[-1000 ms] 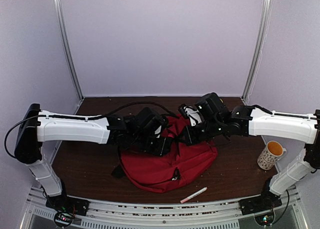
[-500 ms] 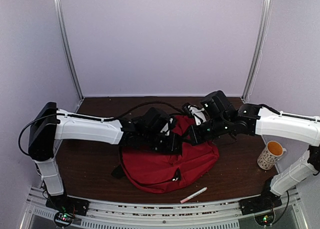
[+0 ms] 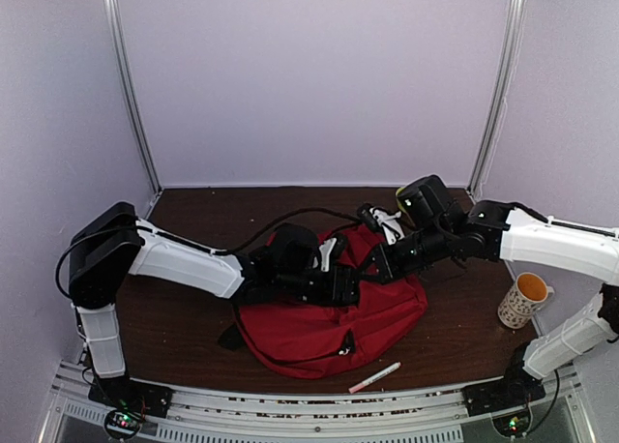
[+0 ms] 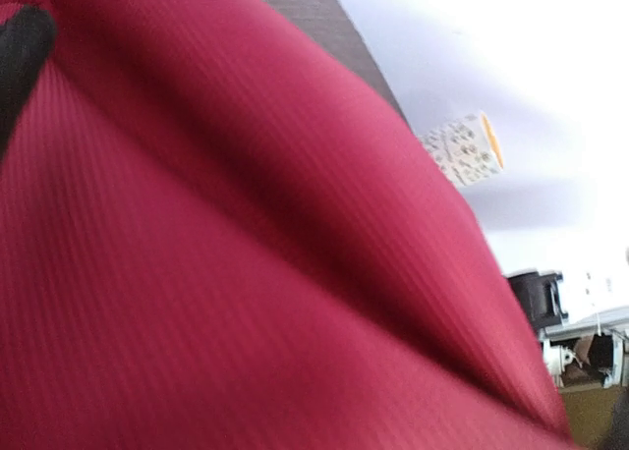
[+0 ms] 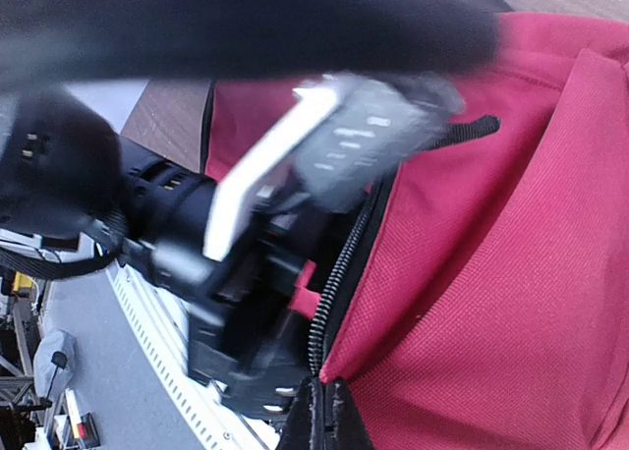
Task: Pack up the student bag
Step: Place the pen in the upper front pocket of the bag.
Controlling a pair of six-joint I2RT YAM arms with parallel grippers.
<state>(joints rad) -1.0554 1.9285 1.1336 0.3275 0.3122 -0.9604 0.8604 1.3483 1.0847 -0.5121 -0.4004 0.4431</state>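
Note:
The student bag (image 3: 324,322), a soft dark-red backpack, lies in the middle of the table with its zipper (image 5: 339,283) open at the top. My right gripper (image 5: 329,416) is shut, pinching the bag's red edge beside the zipper and holding it up (image 3: 379,265). My left gripper (image 3: 340,286) is pushed against the bag at the opening. The bag's red fabric (image 4: 246,273) fills the left wrist view between the fingers, which are open wide. The left wrist (image 5: 246,273) appears blurred just beyond the zipper.
A patterned mug (image 3: 525,300) with an orange inside stands at the right side of the table, also seen as the mug (image 4: 462,147). A pink and white marker (image 3: 374,377) lies near the front edge, below the bag.
My left arm has stretched further right, driving its gripper into the bag's opening. My right gripper has shifted slightly right, still pinching the bag's edge.

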